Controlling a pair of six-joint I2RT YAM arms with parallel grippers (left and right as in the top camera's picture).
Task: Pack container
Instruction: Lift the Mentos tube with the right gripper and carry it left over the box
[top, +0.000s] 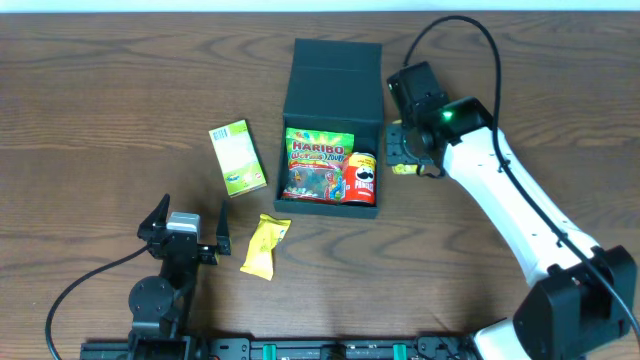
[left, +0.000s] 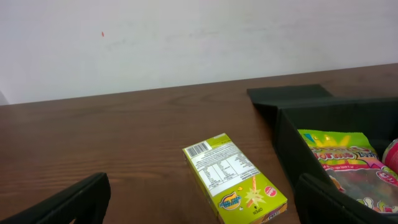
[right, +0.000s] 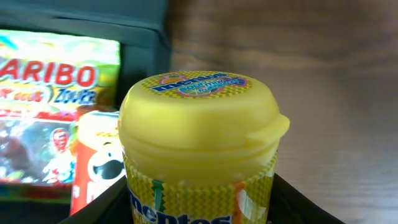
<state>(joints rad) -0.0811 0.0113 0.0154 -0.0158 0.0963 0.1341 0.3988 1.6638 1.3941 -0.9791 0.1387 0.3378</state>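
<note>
Right arm reaching far, right pincer (top: 405, 150) gripping yellow plastic Mentos tub (right: 199, 124) just right of dark green matte square box (top: 335, 92), left arm low at near edge, left pincer (top: 190, 228) wide.

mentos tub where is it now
Right wrist view: the Mentos tub sits in the right end effector, just right of the container, near the Pringles can.

The container (top: 333, 70) held a Haribo bag (top: 317, 163) and Pringles can (top: 361, 178). At its 3 o'clock the right gripper (top: 402, 150) gripped a yellow tub (top: 405, 168); at 9, a green carton (top: 237, 157) lay.
</note>
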